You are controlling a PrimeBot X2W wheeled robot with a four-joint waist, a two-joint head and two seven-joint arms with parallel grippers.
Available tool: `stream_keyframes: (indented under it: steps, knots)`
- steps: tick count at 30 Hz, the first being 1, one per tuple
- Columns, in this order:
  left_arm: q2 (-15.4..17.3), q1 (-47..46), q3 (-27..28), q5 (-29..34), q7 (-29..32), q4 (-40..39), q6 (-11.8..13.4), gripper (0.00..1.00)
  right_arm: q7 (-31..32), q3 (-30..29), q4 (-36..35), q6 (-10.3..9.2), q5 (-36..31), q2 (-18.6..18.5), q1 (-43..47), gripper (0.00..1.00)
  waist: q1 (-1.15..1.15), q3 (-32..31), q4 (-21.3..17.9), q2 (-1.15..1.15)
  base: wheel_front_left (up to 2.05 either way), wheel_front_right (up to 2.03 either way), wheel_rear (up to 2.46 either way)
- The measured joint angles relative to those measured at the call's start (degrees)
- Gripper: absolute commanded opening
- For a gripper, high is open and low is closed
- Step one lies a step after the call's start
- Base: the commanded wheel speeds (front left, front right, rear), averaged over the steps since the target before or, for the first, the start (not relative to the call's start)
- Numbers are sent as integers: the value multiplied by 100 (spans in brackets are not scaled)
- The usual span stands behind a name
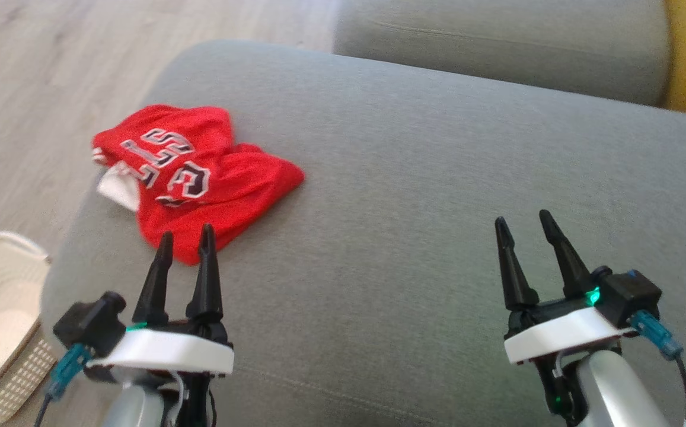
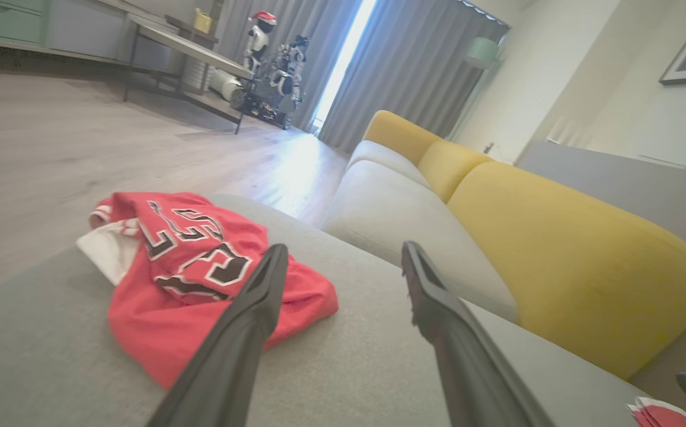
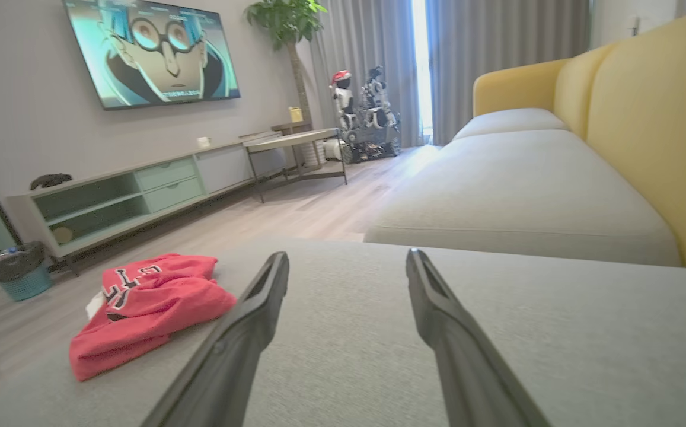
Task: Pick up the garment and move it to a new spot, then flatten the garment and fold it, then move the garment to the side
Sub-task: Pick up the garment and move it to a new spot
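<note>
Red garment (image 1: 200,178) lies bunched near left edge of grey cushion (image 1: 414,178). Left gripper (image 1: 187,231) and right gripper (image 1: 522,217) both spread wide, empty. No tidy fold showing; flatten, fold, set-aside seemingly left.

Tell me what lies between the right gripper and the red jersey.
Bare grey sofa cushion: the head view shows nothing lying on the stretch from the right gripper across to the red jersey.
</note>
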Motion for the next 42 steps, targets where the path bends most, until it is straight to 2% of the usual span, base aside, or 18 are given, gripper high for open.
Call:
stream_keyframes:
  steps: [8,14,19,23,31,36,42]
  knots:
    - [7,305,169,0,0,-20,1,100,0,158,8,0,37,1,14,100,0,-66,625,0,0,0,0]
    - [4,314,193,0,0,-71,12,100,0,168,24,0,37,1,15,100,0,-1,771,0,0,0,0]
    - [2,305,403,-5,0,-87,49,100,2,175,15,0,37,-15,14,100,0,118,675,0,0,0,0]
    - [-1,197,690,-42,0,-111,43,100,26,185,-53,0,36,-180,-1,100,0,298,551,0,0,0,0]
    - [-34,-617,1089,179,-1,254,-30,100,138,-74,-448,0,-21,-475,-106,100,1,866,261,0,0,0,0]
    - [-65,-1069,1205,286,0,886,54,100,238,-227,-683,0,-24,-576,-281,100,1,1197,112,0,0,0,0]
    - [-66,-1971,1325,411,7,2312,59,100,314,-304,-936,0,-25,-716,-369,100,2,1690,-128,0,0,0,0]
